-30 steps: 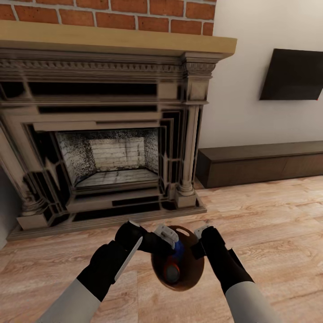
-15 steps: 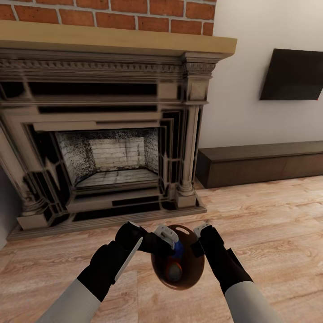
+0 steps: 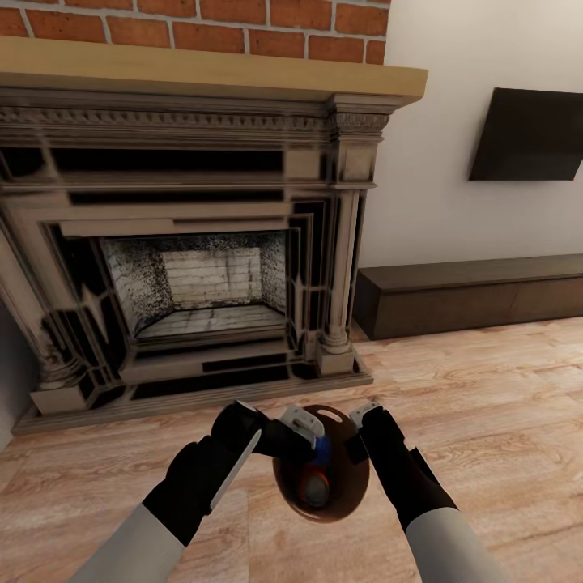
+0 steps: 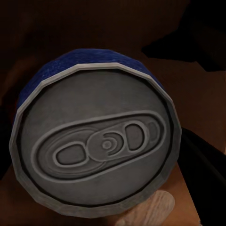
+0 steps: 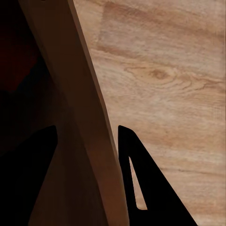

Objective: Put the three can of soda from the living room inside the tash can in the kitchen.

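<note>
Fireplace [image 3: 194,267], dark and carved, takes up most of the head view under a light wood mantel [image 3: 210,77] and a band of red brick [image 3: 194,24]. To its right a black TV [image 3: 530,134] hangs on the white wall above a long dark low cabinet [image 3: 470,304], and a wood floor [image 3: 486,405] runs from the hearth toward the robot.

Low in that view, between the two forearms, sits the tash can [image 3: 344,494], seen from above through its round mouth with the orange-brown inner wall showing. An orange can with a grey top [image 3: 314,490] lies down inside it.

Both black forearms reach forward and inward, converging on the bin's mouth. The left gripper [image 3: 312,441] sits over the far-left part of the opening, pointing down into it, with the dark blue can of soda [image 4: 96,150] between its fingers; in the left wrist view the can's grey lid with its pull tab faces the camera, blue side wall above it and the brown bin interior behind. The jaws look clamped on this can.

The right gripper [image 5: 87,136] is at the bin's right edge. In the right wrist view its two dark fingers [image 5: 141,179] straddle the bin's pale rim, one inside and one outside, with only the wall's thickness between them, so they look closed on the rim.
</note>
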`<state>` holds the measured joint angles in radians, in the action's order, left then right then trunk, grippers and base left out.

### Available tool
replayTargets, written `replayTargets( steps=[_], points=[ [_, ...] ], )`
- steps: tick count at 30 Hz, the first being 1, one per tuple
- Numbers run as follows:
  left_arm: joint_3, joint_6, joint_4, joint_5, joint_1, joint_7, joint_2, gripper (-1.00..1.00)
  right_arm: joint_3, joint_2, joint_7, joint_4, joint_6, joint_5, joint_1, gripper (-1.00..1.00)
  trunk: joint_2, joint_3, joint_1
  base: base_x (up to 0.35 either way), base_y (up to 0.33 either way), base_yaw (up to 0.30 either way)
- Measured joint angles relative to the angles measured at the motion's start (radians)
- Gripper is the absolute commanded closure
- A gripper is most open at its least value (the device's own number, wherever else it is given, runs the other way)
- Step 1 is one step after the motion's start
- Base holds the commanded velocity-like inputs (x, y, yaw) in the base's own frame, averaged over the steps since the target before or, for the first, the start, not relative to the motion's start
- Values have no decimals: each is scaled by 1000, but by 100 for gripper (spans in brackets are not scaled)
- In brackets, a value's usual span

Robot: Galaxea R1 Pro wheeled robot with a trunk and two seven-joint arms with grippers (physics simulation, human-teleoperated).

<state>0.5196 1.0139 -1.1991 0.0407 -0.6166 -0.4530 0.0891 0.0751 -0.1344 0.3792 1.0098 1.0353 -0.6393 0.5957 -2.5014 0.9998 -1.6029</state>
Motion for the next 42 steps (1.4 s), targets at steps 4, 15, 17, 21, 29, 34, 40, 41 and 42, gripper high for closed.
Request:
replayTargets(
  steps=[4, 15, 17, 21, 29, 34, 40, 41, 42],
  points=[
    [10, -4, 0, -24, 0, 3, 7, 100, 0, 0, 26, 1, -2, -4, 0, 100, 0, 0, 0, 0, 0, 0],
    [19, -6, 1, -42, 0, 6, 10, 100, 1, 1, 31, -3, 3, 21, 0, 100, 0, 0, 0, 0, 0, 0],
    [19, -6, 1, -42, 0, 7, 10, 100, 1, 1, 31, -3, 3, 21, 0, 100, 0, 0, 0, 0, 0, 0],
    [19, -6, 1, -41, 0, 7, 11, 100, 1, 1, 31, -3, 3, 21, -1, 100, 0, 0, 0, 0, 0, 0],
    [20, -2, 16, -36, 0, 8, 12, 100, 1, 1, 32, -21, 3, 25, -1, 100, 0, 0, 0, 0, 0, 0],
    [20, 0, 29, -41, 0, 10, 18, 100, 1, 1, 31, -29, 2, 19, -1, 100, 0, 0, 0, 0, 0, 0],
    [23, 1, 31, -46, 0, 10, 19, -100, 1, 1, 31, -32, 3, 20, 0, 100, 0, 0, 0, 0, 0, 0],
    [23, 0, 31, -46, 0, 10, 19, -100, 1, 1, 31, -31, 2, 19, 0, 100, 0, 0, 0, 0, 0, 0],
    [24, 0, 31, -47, 0, 10, 19, -100, 1, 1, 31, -31, 2, 19, 0, 100, 0, 0, 0, 0, 0, 0]
  ],
)
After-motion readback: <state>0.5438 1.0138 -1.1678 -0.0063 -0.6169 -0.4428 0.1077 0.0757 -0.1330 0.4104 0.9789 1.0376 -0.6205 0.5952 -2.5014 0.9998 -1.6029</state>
